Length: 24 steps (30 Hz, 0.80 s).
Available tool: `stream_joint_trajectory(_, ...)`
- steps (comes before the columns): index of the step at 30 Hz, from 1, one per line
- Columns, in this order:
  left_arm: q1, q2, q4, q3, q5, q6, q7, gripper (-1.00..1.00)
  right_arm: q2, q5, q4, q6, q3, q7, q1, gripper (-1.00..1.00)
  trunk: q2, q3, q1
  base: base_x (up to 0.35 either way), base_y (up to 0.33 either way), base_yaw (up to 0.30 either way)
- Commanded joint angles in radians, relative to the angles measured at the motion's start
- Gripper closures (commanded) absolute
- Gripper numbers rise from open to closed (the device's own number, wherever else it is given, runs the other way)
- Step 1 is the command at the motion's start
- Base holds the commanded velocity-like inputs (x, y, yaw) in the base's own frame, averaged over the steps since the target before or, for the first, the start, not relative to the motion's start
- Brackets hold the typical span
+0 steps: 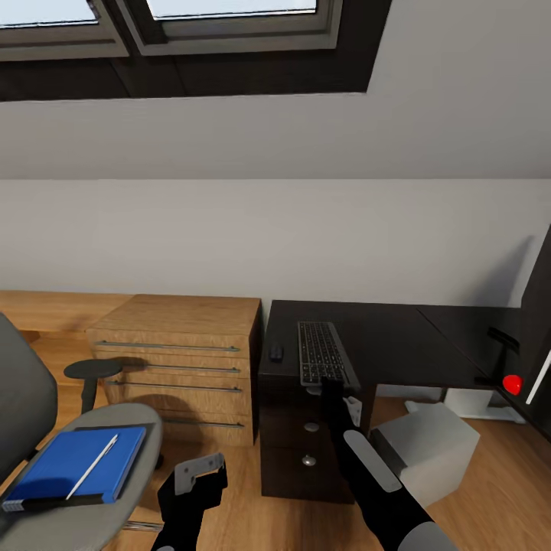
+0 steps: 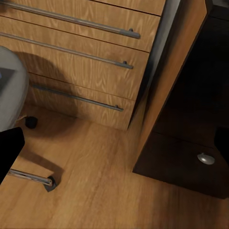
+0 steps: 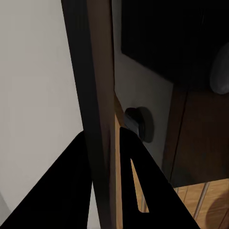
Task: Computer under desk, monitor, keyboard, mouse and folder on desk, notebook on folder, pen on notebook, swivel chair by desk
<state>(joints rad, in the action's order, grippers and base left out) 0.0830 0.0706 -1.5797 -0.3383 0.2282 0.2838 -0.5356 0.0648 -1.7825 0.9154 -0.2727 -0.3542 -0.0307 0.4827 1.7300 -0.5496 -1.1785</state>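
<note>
The right hand (image 1: 330, 383) pinches the keyboard's (image 1: 321, 352) near edge on the table (image 1: 398, 340). The mouse (image 1: 275, 353) lies at its 9 o'clock. The left hand (image 1: 200, 473) hangs spread at 7 o'clock, between the swivel chair (image 1: 115, 505), which bears the folder (image 1: 69, 463) and pen (image 1: 93, 465), and the wooden cabinet (image 1: 184, 360). The computer (image 1: 432, 451) stands at 5 o'clock.

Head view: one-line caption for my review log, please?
Right tool at the keyboard's near end on the desk, mouse beside; folder and pen on the swivel chair.
</note>
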Motion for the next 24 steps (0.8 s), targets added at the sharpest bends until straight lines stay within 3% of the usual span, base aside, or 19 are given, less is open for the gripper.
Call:
stream_joint_trajectory(1,0.0,0.0,-0.002,-0.001,0.007,0.003,-0.006,-1.0,-0.001,-0.028,-0.003,-0.009,-0.002,0.022,0.001,1.0,0.0,-0.001,0.0,0.0,0.0,0.0)
stream_joint_trajectory(18,0.0,0.0,-0.003,-0.004,0.007,0.003,-0.006,-1.0,-0.004,-0.028,-0.003,-0.006,-0.003,0.028,0.001,1.0,0.0,-0.001,0.0,0.0,0.0,0.0)
stream_joint_trajectory(19,0.0,0.0,-0.003,-0.005,0.007,0.003,-0.006,-1.0,-0.004,-0.028,-0.003,-0.005,-0.003,0.029,0.001,-1.0,0.0,-0.001,0.0,0.0,0.0,0.0)
stream_joint_trajectory(24,0.0,-0.001,-0.003,-0.005,0.007,0.003,-0.005,-1.0,-0.005,-0.027,-0.003,-0.004,-0.004,0.029,0.001,-1.0,0.0,-0.001,0.0,0.0,0.0,0.0)
